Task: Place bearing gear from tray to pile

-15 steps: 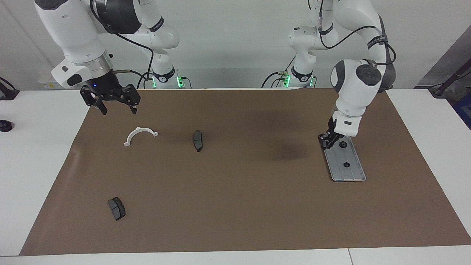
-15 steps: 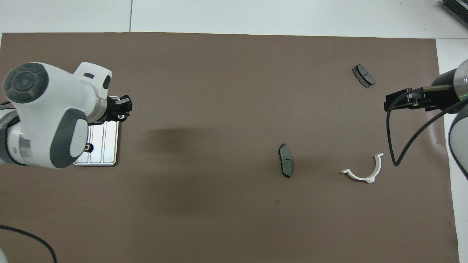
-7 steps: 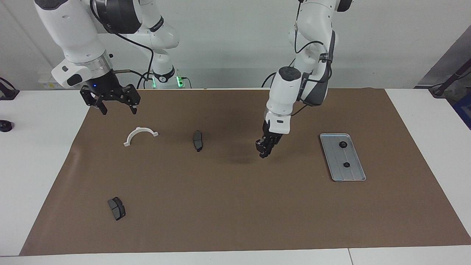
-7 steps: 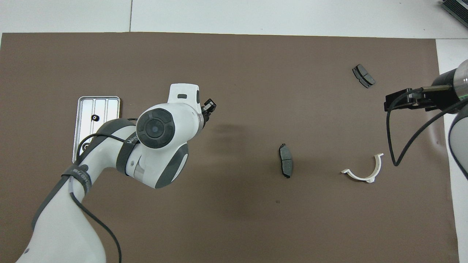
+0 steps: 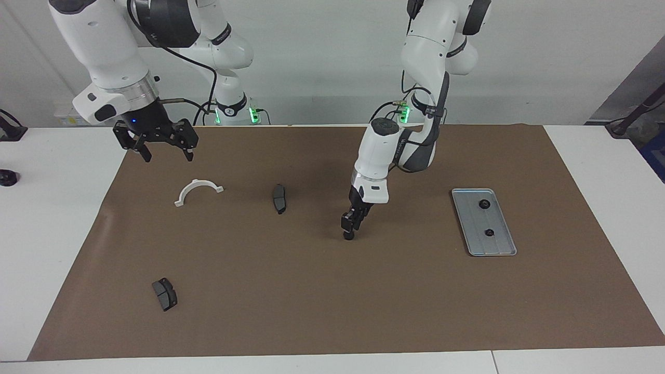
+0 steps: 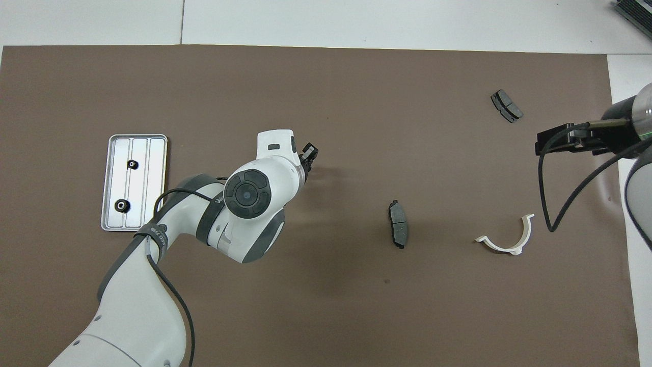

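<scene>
Well apart from the tray [image 5: 506,244], where 2 gears [image 5: 484,204] remain, the left gripper [image 5: 348,232] is releasing a gear [image 5: 348,236] low at the mat [image 5: 332,311], while the right gripper [image 5: 166,153] waits spread.

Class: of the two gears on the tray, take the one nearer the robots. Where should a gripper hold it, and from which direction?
Grip the gear across its round outer edge, coming straight down: it lies flat on the tray, apart from the second gear.
</scene>
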Tool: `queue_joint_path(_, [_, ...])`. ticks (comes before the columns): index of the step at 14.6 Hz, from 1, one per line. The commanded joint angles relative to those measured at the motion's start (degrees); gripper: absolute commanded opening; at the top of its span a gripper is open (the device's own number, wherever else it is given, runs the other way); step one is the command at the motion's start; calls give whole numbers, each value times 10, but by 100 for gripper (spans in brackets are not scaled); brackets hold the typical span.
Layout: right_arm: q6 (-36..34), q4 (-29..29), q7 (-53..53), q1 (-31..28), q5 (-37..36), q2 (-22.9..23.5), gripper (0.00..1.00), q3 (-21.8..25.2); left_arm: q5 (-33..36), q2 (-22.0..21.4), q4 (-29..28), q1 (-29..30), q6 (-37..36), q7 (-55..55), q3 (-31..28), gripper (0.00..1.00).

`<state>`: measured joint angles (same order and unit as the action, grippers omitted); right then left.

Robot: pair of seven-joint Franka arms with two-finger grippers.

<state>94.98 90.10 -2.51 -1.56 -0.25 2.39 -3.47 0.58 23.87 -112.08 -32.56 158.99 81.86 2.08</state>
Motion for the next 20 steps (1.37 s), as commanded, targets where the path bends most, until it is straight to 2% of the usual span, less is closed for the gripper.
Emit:
queue_joint_path(1, [6, 14, 9, -2, 3, -12, 100, -2, 7, -21, -3, -3, -51, 7, -14, 100])
queue_joint_path(3, [6, 14, 9, -2, 3, -12, 100, -2, 37, -74, -2, 19, -133, -5, -19, 100])
queue_joint_path(6, [6, 14, 9, -15, 3, -12, 100, -2, 38, -137, -2, 89, -245, -150, -19, 100])
queue_joint_path(9, [15, 15, 8, -19, 3, -12, 100, -2, 38, -160, -2, 155, -304, -275, -19, 100])
queue_joint_path(12, [15, 15, 14, -20, 3, -12, 100, -2, 38, -168, -23, 230, -316, -421, -19, 100])
queue_joint_path(16, [25, 16, 13, -8, 0, -12, 100, -14, 38, -192, -85, 318, -297, -645, -19, 100])
queue_joint_path(20, [45, 22, -28, -8, 1, -12, 100, -55, 38, -208, -160, 388, -223, -766, -19, 100])
